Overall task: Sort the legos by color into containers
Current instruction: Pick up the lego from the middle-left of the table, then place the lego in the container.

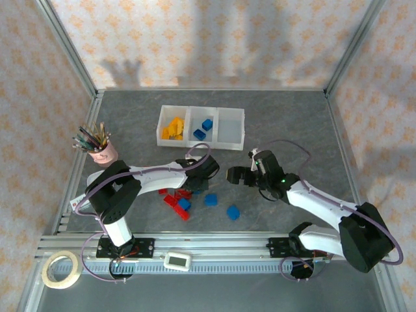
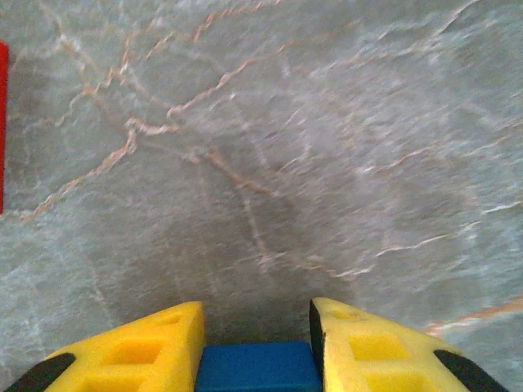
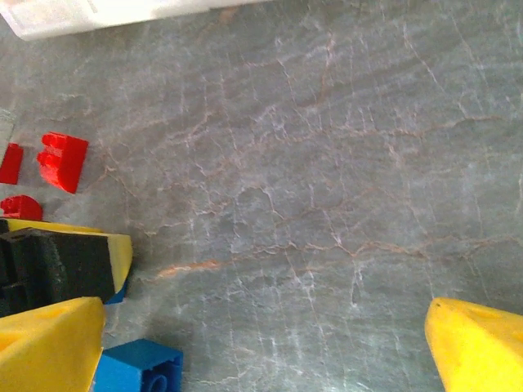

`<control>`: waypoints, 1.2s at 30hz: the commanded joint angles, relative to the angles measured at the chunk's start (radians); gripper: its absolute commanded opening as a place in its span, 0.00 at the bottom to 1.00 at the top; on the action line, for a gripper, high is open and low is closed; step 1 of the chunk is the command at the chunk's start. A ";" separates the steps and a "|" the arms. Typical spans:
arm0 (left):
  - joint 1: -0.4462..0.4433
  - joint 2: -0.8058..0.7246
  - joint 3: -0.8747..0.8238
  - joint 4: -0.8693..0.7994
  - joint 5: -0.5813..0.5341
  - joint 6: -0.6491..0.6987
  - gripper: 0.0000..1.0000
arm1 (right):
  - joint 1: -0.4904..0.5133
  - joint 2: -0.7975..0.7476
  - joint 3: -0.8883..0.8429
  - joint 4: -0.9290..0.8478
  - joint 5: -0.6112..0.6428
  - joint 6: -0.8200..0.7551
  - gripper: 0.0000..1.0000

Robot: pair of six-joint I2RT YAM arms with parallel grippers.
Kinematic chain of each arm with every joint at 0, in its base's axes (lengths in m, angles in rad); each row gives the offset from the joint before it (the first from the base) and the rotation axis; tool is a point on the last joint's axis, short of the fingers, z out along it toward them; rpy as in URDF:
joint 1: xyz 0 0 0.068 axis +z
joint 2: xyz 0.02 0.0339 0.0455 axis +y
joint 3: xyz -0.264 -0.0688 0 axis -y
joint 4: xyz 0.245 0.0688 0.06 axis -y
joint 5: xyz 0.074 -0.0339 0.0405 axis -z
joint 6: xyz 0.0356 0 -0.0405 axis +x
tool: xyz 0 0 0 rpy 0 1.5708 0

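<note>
The containers (image 1: pixel 201 138) stand at the back of the table as one white tray of three bins: yellow legos (image 1: pixel 172 128) in the left bin, blue legos (image 1: pixel 203 129) in the middle bin, and the right bin (image 1: pixel 231 127) bare. Red legos (image 1: pixel 174 200) and blue legos (image 1: pixel 210 199) lie loose in front of it. My left gripper (image 1: pixel 198 185) is low over this pile. In the left wrist view the left gripper (image 2: pixel 257 314) is shut on a blue lego (image 2: pixel 257 369). My right gripper (image 1: pixel 233 175) hovers to the pile's right, and in its wrist view the right gripper (image 3: pixel 265 309) is open and holds nothing.
A pink cup of pencils (image 1: pixel 99 147) stands at the left. A tape roll (image 1: pixel 61 270) and a small white device (image 1: pixel 176 260) lie by the near rail. In the right wrist view a blue lego (image 3: pixel 135 367) and red legos (image 3: pixel 61 161) lie at the left.
</note>
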 commanded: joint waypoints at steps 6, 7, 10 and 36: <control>0.058 -0.035 0.211 -0.072 -0.090 0.107 0.35 | 0.007 -0.013 0.133 -0.072 0.069 -0.025 1.00; 0.076 -0.027 0.242 -0.079 -0.105 0.120 0.35 | 0.006 -0.013 0.149 -0.079 0.085 -0.025 1.00; 0.135 0.001 0.336 -0.101 -0.149 0.154 0.34 | -0.001 -0.008 0.185 -0.086 0.123 -0.013 1.00; 0.331 0.612 1.115 -0.150 -0.341 0.365 0.52 | -0.069 0.069 0.256 -0.076 0.127 0.020 1.00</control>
